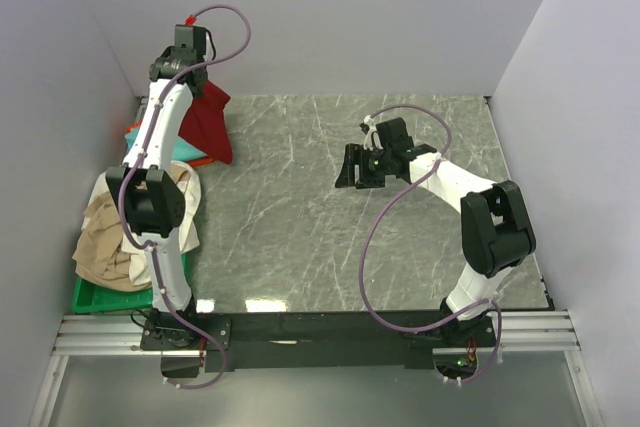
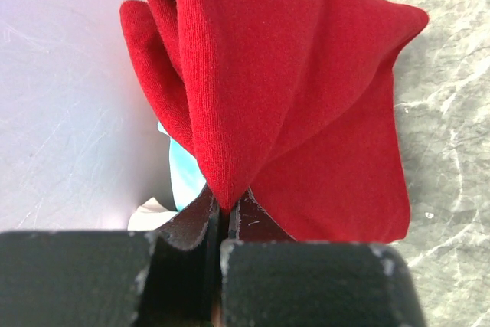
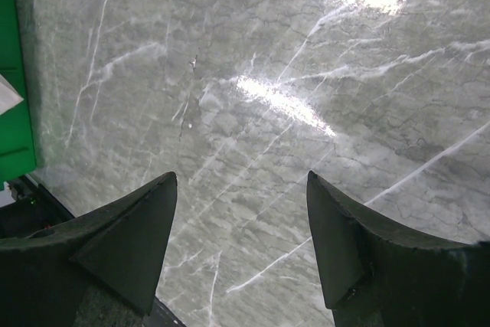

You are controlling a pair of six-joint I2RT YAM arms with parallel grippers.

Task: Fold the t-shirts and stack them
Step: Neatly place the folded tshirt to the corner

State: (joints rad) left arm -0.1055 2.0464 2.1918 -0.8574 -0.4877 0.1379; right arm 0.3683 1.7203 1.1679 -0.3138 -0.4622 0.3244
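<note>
While the green plastic tray (image 1: 88,297) at the near left edge of the grey marbled counter (image 1: 300,237) is heaped with a crumpled beige cloth t-shirt (image 1: 105,237) and a white one (image 1: 190,192), we'd worry about that pile first. It bulges over the rim and the left arm's elbow passes right above it in the overhead view, so a careless swing could drag cloth onto the counter.

Further out, the right pincer (image 3: 241,178) hovers over bare counter with its jaws wide apart and nothing between them, well apart from any shirt. If it doesn't come help, we reckon the shirt lands in a bunched lump.

At the far left corner, the left pincer (image 2: 222,212) is clamped on a narrow fold of the large dark red cotton t-shirt (image 2: 291,97), which hangs from it near the wall. That grip is only a pinch at the fingertips, so a quick pull might let it slip. The hanging cloth also drapes over the teal t-shirt (image 1: 133,137) and the orange t-shirt (image 1: 200,160), and could tow them along.
</note>
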